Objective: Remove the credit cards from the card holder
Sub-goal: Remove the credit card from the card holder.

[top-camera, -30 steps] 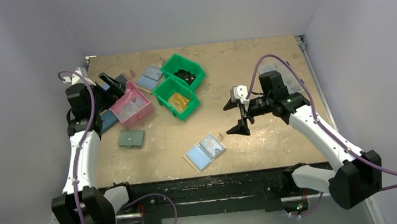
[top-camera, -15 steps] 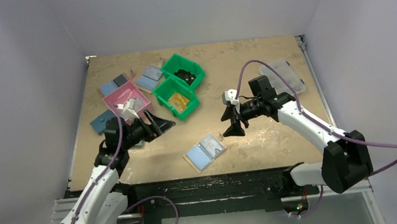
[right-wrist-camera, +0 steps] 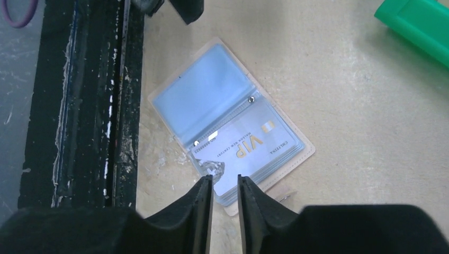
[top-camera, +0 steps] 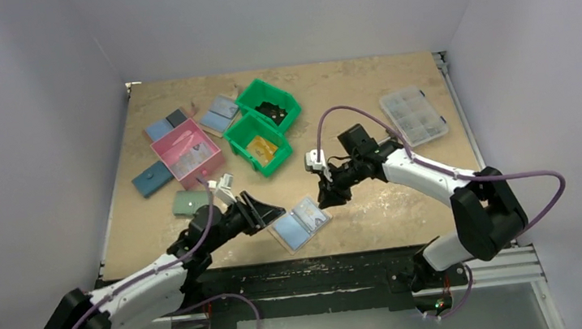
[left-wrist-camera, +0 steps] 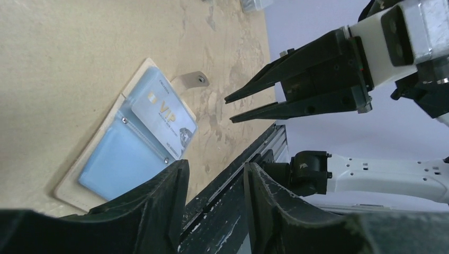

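- The beige card holder lay open and flat on the counter, near its front edge, between the two claws.
- A pale-blue VIP card sat in one of its clear sleeves.
- The left claw hovered just beside the holder, fingers parted, gripping nothing.
- The right claw hung over the card-side edge, fingers narrowly apart, empty.

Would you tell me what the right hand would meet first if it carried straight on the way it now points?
Probably the card holder: the right hand points down at its card-filled half, so it should meet the VIP card on top there first. How far above it hangs is unclear.
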Robot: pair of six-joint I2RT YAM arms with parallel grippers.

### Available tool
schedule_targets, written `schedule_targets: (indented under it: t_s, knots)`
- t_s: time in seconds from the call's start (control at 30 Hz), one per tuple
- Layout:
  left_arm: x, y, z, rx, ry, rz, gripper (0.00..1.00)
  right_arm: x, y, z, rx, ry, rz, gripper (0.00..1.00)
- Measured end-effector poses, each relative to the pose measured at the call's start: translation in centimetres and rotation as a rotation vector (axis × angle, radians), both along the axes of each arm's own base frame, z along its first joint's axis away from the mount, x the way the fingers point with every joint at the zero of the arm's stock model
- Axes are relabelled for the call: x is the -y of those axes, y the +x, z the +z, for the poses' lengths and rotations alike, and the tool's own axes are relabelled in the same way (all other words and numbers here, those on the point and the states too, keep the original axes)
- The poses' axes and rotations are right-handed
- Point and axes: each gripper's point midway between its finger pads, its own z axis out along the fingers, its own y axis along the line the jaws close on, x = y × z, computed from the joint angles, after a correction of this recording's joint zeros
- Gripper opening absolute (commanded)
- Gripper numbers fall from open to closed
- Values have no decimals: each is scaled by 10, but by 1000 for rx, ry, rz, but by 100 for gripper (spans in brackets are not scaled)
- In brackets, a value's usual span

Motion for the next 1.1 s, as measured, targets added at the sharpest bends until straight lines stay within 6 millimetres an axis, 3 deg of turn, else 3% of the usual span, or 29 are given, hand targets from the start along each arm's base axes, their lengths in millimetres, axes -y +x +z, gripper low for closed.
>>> schedule_targets:
  t_s: [0.13,0.3,0.73,1.1]
  knots:
    - [21,-5,-15,-14,22,-30,35,1,2,-9,4,-37,-7,13]
    - [35,-6,-39,-38,64,-35,31,-2,1,-20,9,-83,4,8]
    - [39,10,-51,-34,60,54,31,-7,18,-46,23,-197,-18,2]
    - [39,9,-67,-88,78,74,35,-7,21,-53,26,-230,-19,1]
